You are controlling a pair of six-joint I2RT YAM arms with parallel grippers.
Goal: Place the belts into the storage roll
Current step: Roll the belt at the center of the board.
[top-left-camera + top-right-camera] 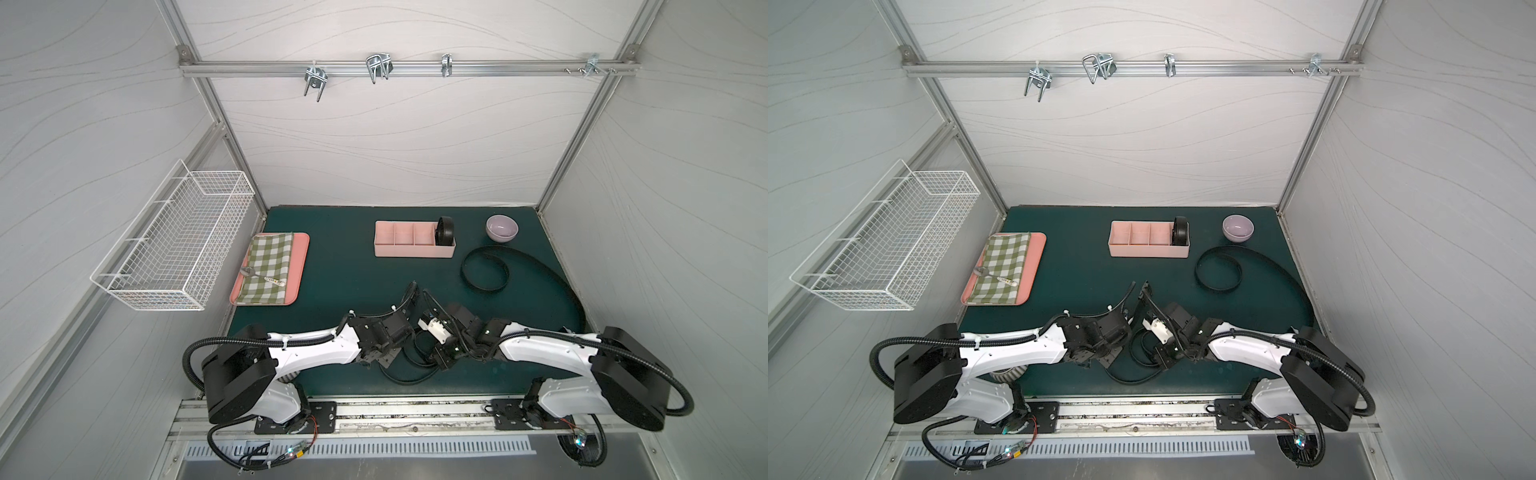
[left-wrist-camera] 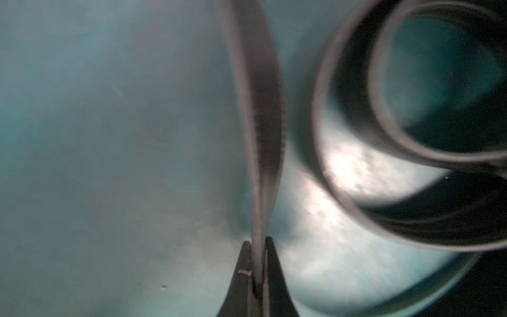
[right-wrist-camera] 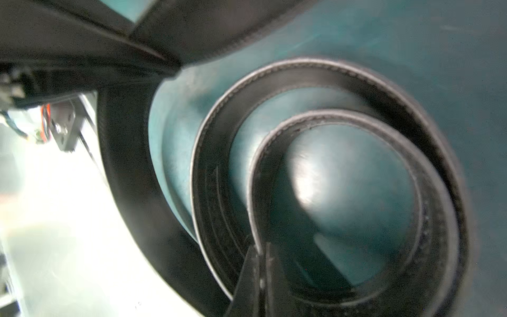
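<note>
Green mat (image 1: 340, 270): beneath the fingers (image 2: 242, 285).
Flat pink tray (image 1: 299, 257), checked cloth (image 1: 270, 262) and 1 spoon (image 1: 262, 277) on top: beyond fingers, to the left, well apart.
Lilac bowl (image 1: 502, 227): beyond fingers, to the right.
White wire basket (image 1: 174, 237): far left, on side wall.
Rail (image 1: 519, 65) with 4 hooks (image 1: 378, 68): high on back wall.

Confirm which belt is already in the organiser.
The tight coil standing in the organiser's end compartment nearest the bowl; the loose belt and the gripped belt are outside it.
</note>
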